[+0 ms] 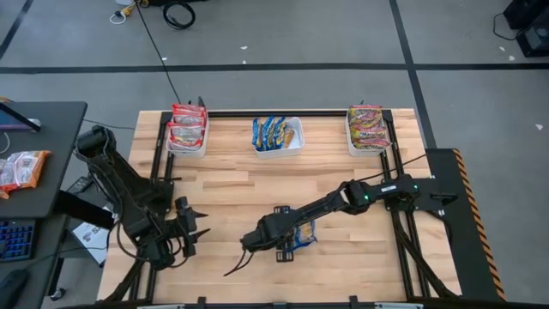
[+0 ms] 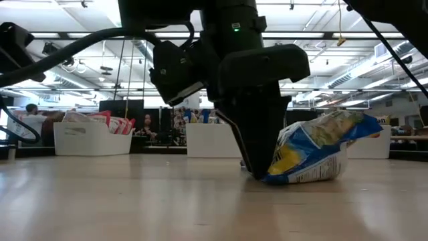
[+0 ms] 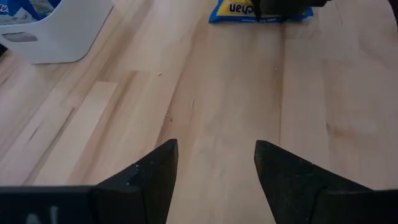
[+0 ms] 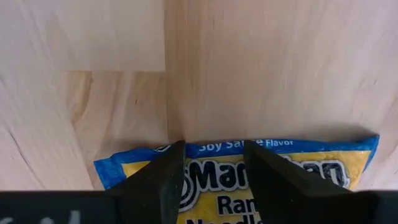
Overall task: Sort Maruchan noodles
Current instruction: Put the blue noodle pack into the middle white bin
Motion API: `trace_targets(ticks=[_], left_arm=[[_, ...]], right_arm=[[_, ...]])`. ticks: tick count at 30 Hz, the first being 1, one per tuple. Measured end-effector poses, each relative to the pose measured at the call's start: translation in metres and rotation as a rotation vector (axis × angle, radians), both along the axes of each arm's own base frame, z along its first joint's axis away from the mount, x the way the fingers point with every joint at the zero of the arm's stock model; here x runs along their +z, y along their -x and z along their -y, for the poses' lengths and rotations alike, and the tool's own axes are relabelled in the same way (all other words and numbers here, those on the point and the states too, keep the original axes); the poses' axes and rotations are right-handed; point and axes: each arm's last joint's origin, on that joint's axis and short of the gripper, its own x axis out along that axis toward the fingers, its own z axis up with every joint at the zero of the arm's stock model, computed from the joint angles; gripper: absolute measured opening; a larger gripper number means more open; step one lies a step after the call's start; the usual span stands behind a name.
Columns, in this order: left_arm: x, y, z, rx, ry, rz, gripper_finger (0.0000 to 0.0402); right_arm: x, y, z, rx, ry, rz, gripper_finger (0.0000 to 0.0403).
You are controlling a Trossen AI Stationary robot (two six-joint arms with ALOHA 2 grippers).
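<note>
One blue-yellow noodle packet [image 1: 306, 232] lies on the wooden table near its middle. In the low view the packet [image 2: 321, 150] is tilted, with one end on the wood and the other end raised. My right gripper [image 1: 290, 238] reaches in from the table's right and stands over the packet [image 4: 280, 174], fingers open. My left gripper [image 1: 196, 227] waits open above bare wood near the table's left near corner. It faces the packet [image 3: 239, 9] from a distance. Other packets lie in three white bins at the far edge. My right gripper has both open fingertips [image 4: 171, 162] down on the packet's printed face, close to its blue long edge [image 4: 239, 144]. The fingers [image 2: 257, 161] come from above, slanting. Nothing is pinched between them. The packet's end below the fingers is on the table, and its other end [image 2: 364, 124] stands raised.
Three white bins stand along the far edge: red-orange packets on the left [image 1: 187, 129], blue-yellow in the middle [image 1: 276, 135], silvery-green-red on the right [image 1: 367, 127]. A dark side desk on the left carries one more packet [image 1: 21, 167]. Black rails run along the table's sides.
</note>
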Motion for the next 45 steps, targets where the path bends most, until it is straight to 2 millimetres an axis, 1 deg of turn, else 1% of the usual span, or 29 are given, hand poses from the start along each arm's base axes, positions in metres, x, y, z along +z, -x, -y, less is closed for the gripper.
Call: trace_targets(ticks=[3,5,7,9,10,11,16,18,19,24,29,31,33,35,38,41,45], left_arm=[[0.000,0.000,0.000,0.002,-0.002,0.006,0.0219],[0.000,0.000,0.000,0.003,-0.001,0.008,0.0219],[0.000,0.000,0.001,0.003,0.005,0.012,0.0219],[0.001,-0.001,0.001,0.005,0.017,0.018,0.0219],[0.001,-0.001,0.002,0.005,0.022,0.022,0.0219],[0.001,-0.001,0.002,0.005,0.025,0.024,0.0219],[0.002,0.000,0.005,-0.005,0.043,0.033,0.0219],[0.002,0.001,0.005,-0.011,0.045,0.034,0.0219],[0.002,0.001,0.006,-0.014,0.045,0.033,0.0219],[0.002,0.003,0.007,-0.024,0.045,0.033,0.0219],[0.002,0.003,0.007,-0.026,0.041,0.033,0.0219],[0.002,0.003,0.007,-0.026,0.040,0.033,0.0219],[0.002,0.003,0.007,-0.025,0.036,0.037,0.0219],[0.002,0.002,0.007,-0.028,0.022,0.043,0.0219],[0.002,0.002,0.006,-0.030,0.005,0.048,0.0219],[0.002,0.000,0.005,-0.019,0.014,0.051,0.0219],[0.004,-0.004,0.009,-0.036,0.043,0.063,0.0219]], right_arm=[[0.000,0.000,0.000,-0.008,0.013,0.007,0.0155],[-0.001,-0.001,0.000,0.015,0.020,0.014,0.0130],[-0.001,-0.001,-0.002,0.046,0.015,0.019,0.0092],[-0.002,-0.002,-0.003,0.087,0.025,0.034,0.0037],[-0.002,-0.003,-0.003,0.111,0.042,0.044,0.0020],[-0.002,-0.002,-0.003,0.129,0.060,0.048,0.0012],[0.003,-0.005,-0.004,0.145,0.108,0.074,0.0006],[0.011,-0.003,-0.005,0.145,0.120,0.104,0.0005],[0.019,-0.002,-0.005,0.138,0.125,0.122,0.0004],[0.069,0.006,-0.009,0.098,0.183,0.277,0.0003],[0.111,0.014,-0.013,0.031,0.135,0.435,0.0002],[0.120,0.017,-0.018,0.020,0.105,0.467,0.0002],[0.123,0.020,-0.025,0.028,0.097,0.482,0.0002],[0.128,0.026,-0.031,0.044,0.138,0.504,0.0002],[0.142,0.034,-0.032,0.053,0.232,0.549,0.0001],[0.152,0.040,-0.019,0.041,0.346,0.547,0.0001],[0.159,0.040,0.012,0.020,0.488,0.500,0.0000]])
